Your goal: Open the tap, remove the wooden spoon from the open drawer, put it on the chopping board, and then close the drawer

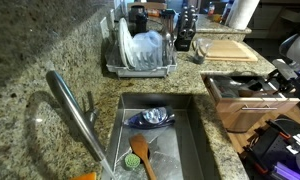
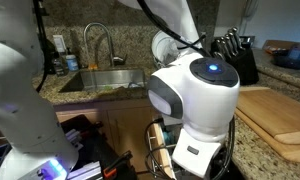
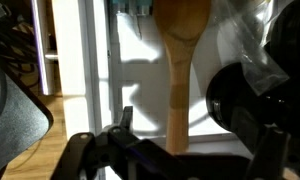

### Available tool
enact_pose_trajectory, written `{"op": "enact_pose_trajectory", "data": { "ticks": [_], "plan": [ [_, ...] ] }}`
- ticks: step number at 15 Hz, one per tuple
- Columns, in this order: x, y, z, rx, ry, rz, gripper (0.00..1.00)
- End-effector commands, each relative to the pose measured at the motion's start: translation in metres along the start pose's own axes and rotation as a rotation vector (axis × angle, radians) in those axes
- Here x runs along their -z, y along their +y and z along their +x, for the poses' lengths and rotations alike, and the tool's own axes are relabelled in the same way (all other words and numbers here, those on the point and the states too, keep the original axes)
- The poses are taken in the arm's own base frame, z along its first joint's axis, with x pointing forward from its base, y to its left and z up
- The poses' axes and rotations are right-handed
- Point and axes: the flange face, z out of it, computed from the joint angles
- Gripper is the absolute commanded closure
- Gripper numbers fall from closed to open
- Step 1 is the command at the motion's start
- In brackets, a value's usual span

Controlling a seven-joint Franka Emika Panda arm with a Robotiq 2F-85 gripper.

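You're hovering the claw [image 3: 186,150] over the open drawer [image 1: 215,92], and its jaws are standing spread wide with nothing between them. In the wrist view the wooden spoon [image 3: 178,70] is lying flat on the drawer's whitish floor. Its bowl is pointing to the top of the picture and its handle is running straight down toward the claw.

That is putting one finger either side of the handle. I'd judge the handle the sensible place to pinch, since it is slim, straight and lying flat. Watch the dark round thing [image 3: 238,100] sitting just beside the spoon, because a wide jaw could be catching it on the way down.

The drawer is sticking out from under the tabletop [image 1: 30,55], so coming from above is giving you clear access. The chopping board [image 1: 226,48] is lying flat on the tabletop beyond the drawer, near the knife block [image 2: 230,55], so the carry should be a short one.

The tap [image 1: 75,115] is slanting over the sink [image 1: 197,130], and I can't tell whether water is running. Don't mistake your target for the darker spoon [image 1: 140,152] lying in the sink.
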Motion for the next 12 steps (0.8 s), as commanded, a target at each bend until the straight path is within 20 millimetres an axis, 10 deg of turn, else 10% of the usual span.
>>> {"op": "enact_pose_trajectory", "data": {
  "ticks": [1,7,8,12],
  "plan": [
    [0.001,-0.001,0.000,-0.001,0.000,0.001,0.00],
    [-0.046,0.012,0.023,-0.084,0.045,-0.092,0.00],
    [-0.021,0.011,0.010,-0.050,0.019,-0.055,0.00],
    [-0.036,0.009,0.018,-0.073,0.039,-0.079,0.00]
  ]
}}
